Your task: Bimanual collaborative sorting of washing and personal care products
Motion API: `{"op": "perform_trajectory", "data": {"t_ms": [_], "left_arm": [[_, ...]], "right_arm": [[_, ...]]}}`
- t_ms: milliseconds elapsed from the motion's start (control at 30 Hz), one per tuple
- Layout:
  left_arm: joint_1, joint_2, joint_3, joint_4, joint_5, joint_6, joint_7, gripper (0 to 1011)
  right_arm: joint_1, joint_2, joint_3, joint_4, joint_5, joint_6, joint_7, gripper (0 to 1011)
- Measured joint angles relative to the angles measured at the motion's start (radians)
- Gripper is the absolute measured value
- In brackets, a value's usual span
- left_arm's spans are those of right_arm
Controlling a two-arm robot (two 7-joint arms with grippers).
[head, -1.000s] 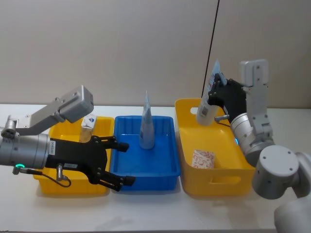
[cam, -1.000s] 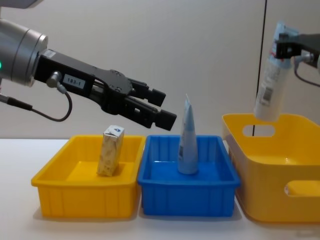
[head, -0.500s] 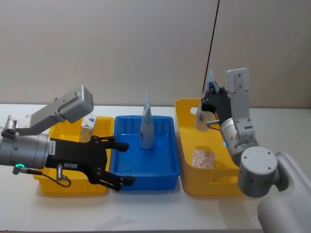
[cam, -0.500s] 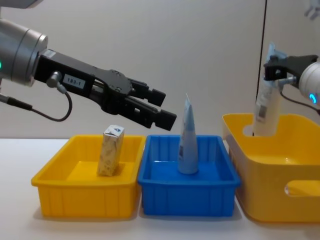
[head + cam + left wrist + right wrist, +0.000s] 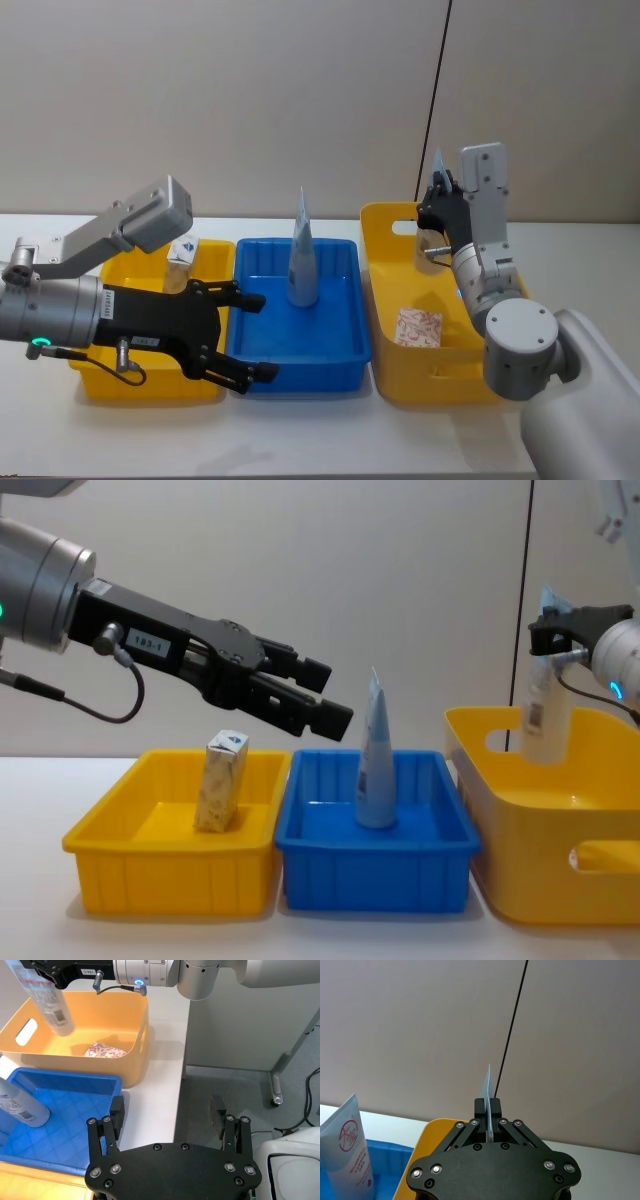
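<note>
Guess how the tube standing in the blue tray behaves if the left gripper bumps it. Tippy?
Probably tippy: the squeeze tube stands upright on its narrow cap end in the blue tray, touching no wall. It looks light and soft-walled, so a bump would likely topple it rather than slide it. The left gripper hovers open above, not touching.

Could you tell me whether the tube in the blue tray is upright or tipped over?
Upright: the tube stands on its cap end, crimped end up.
</note>
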Motion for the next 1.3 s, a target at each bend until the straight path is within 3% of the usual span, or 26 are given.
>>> {"op": "perform_trajectory", "data": {"t_ms": [67, 500, 600, 667, 1000, 1300], "left_arm": [[0.000, 0.000, 0.000, 0.000, 0.000, 0.000, 0.000, 1001], [0.000, 0.000, 0.000, 0.000, 0.000, 0.000, 0.000, 1001], [0.000, 0.000, 0.000, 0.000, 0.000, 0.000, 0.000, 1001], [0.000, 0.000, 0.000, 0.000, 0.000, 0.000, 0.000, 1001], [0.000, 0.000, 0.000, 0.000, 0.000, 0.000, 0.000, 1001], [0.000, 0.000, 0.000, 0.000, 0.000, 0.000, 0.000, 1001]], "right_arm": [[0.005, -0.002, 0.002, 0.010, -0.003, -0.005, -0.002, 57], [0.005, -0.015, 0.012, 0.008, -0.008, -0.017, 0.001, 496], [0.000, -0.017, 0.014, -0.004, -0.007, -0.017, 0.006, 553], [-0.007, -0.018, 0.016, -0.022, -0.004, -0.015, 0.014, 662], [-0.073, -0.008, 0.027, -0.170, 0.044, 0.026, 0.102, 957], [-0.172, 0.026, 0.037, -0.350, 0.097, 0.089, 0.194, 1000]]}}
